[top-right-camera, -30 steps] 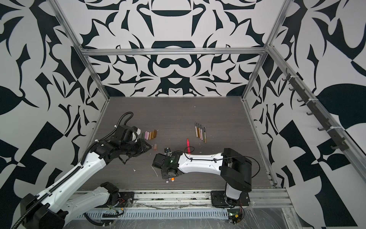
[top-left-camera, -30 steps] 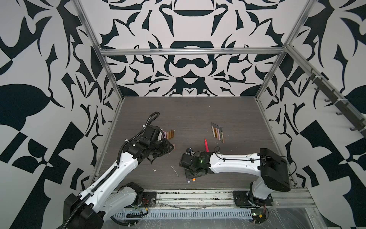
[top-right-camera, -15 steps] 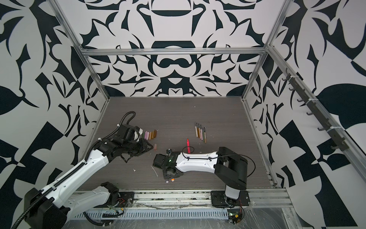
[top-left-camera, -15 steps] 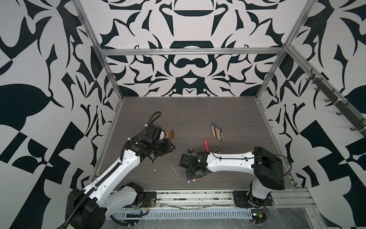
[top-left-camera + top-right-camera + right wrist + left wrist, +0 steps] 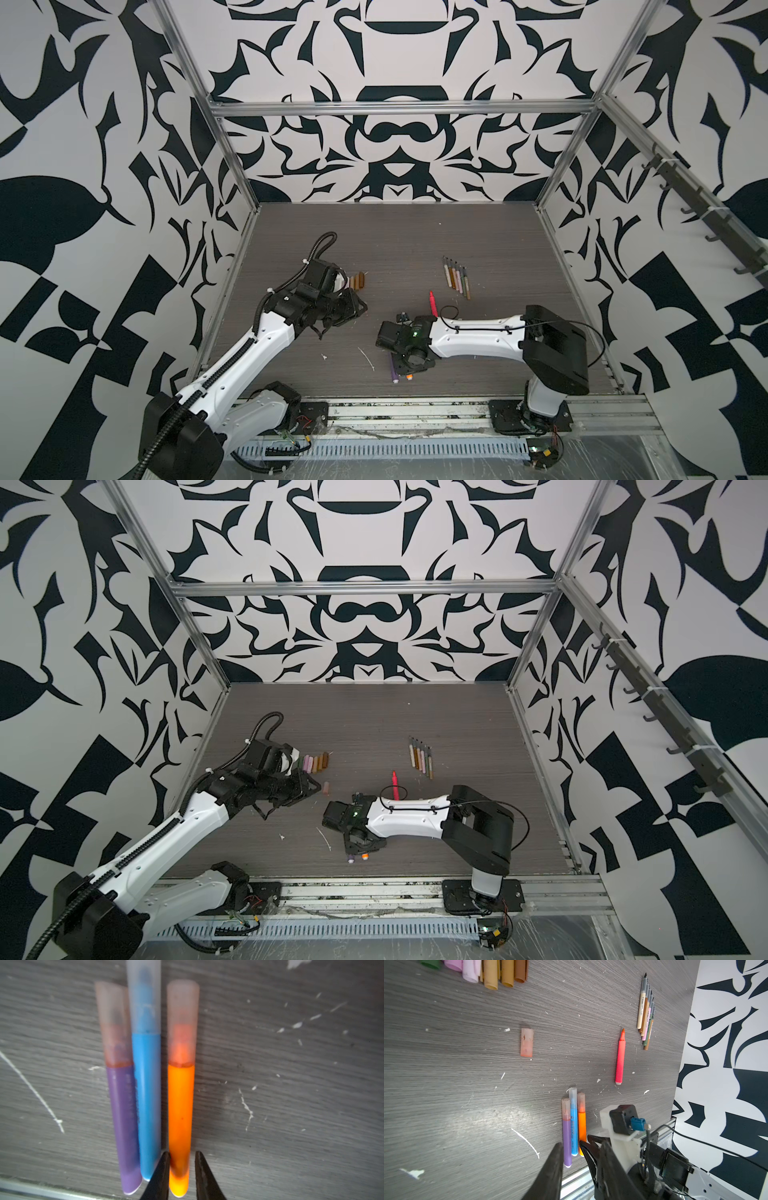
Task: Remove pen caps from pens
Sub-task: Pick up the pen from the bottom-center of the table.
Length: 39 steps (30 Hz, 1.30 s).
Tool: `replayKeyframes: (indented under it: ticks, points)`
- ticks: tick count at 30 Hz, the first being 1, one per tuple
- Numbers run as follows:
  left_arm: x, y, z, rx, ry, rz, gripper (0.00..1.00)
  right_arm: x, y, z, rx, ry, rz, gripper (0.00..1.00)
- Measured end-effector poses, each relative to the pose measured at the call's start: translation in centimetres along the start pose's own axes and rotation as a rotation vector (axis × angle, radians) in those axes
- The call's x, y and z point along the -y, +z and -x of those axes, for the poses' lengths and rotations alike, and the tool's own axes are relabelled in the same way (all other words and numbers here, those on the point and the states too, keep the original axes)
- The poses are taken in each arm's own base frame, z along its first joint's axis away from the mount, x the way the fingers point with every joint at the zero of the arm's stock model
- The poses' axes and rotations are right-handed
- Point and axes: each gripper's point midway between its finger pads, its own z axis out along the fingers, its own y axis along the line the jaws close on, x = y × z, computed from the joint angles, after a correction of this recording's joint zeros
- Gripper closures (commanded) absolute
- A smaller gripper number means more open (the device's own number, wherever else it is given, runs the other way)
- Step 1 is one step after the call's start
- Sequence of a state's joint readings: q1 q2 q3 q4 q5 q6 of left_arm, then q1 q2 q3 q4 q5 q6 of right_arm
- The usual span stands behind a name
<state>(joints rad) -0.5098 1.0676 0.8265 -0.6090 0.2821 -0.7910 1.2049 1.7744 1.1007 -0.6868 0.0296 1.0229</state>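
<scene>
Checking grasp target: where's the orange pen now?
Right wrist view: the orange pen lies beside the blue pen, tail end between the tips of the right pincer.

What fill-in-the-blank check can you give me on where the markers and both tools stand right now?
Of the three capped pens lying side by side, the middle one is ___.
The right tool has a jaw on each side of the ___ pen of those three.
The pink-red pen lies apart with ___ cap on its tip.
The left tool holds ___.
Missing words: blue; orange; no; nothing.
</scene>
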Motion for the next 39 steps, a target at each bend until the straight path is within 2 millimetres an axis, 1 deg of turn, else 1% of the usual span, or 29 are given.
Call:
replayKeyframes:
  ticks: [4, 9, 14, 19, 22, 24, 26, 27, 29, 33, 34, 36, 37, 39]
  points:
    - [-0.1, 0.0, 0.1, 0.001, -0.001, -0.002, 0.66, 0.4, 0.2, 0.1, -0.007, 0.011, -0.013, 0.77]
    - [-0.2, 0.0, 0.3, 0.001, -0.008, -0.004, 0.66, 1.0, 0.2, 0.3, -0.013, 0.044, -0.03, 0.77]
    - [-0.4, 0.5, 0.7, -0.01, -0.019, -0.004, 0.66, 1.5, 0.3, 0.5, -0.018, 0.079, -0.04, 0.66]
    - [-0.1, 0.9, 1.2, -0.022, -0.015, -0.01, 0.66, 2.2, 0.6, 0.1, -0.02, 0.096, -0.046, 0.66]
    - [0.0, 1.1, 1.5, -0.023, -0.015, -0.017, 0.66, 2.3, 0.6, 0.1, -0.016, 0.107, -0.036, 0.7]
    - [0.1, 1.3, 1.6, -0.023, -0.016, -0.021, 0.66, 2.2, 0.6, 0.1, -0.013, 0.112, -0.031, 0.76]
    - [0.1, 1.5, 1.8, -0.026, -0.017, -0.024, 0.66, 2.1, 0.6, 0.1, -0.012, 0.109, -0.024, 0.86]
    - [0.1, 1.7, 1.8, -0.028, -0.018, -0.024, 0.66, 2.0, 0.6, 0.1, -0.012, 0.107, -0.022, 0.89]
    - [0.2, 1.9, 1.9, -0.036, -0.024, -0.028, 0.66, 2.0, 0.5, 0.1, -0.012, 0.106, -0.021, 0.91]
    - [0.8, 2.0, 2.3, -0.043, -0.04, -0.046, 0.64, 2.5, 0.2, 0.3, -0.021, 0.084, -0.041, 0.92]
    - [1.1, 2.0, 2.6, -0.043, -0.045, -0.056, 0.64, 2.7, -0.2, 0.5, -0.025, 0.074, -0.051, 0.92]
    - [1.6, 2.0, 3.2, -0.046, -0.057, -0.076, 0.64, 2.8, -1.4, 1.5, -0.021, 0.059, -0.055, 0.98]
    - [1.9, 2.0, 3.5, -0.049, -0.063, -0.086, 0.64, 2.6, -2.3, 2.5, -0.008, 0.053, -0.044, 1.0]
    - [2.6, 2.1, 4.0, -0.061, -0.071, -0.103, 0.64, 2.0, -4.6, 4.8, 0.035, 0.047, -0.003, 1.0]
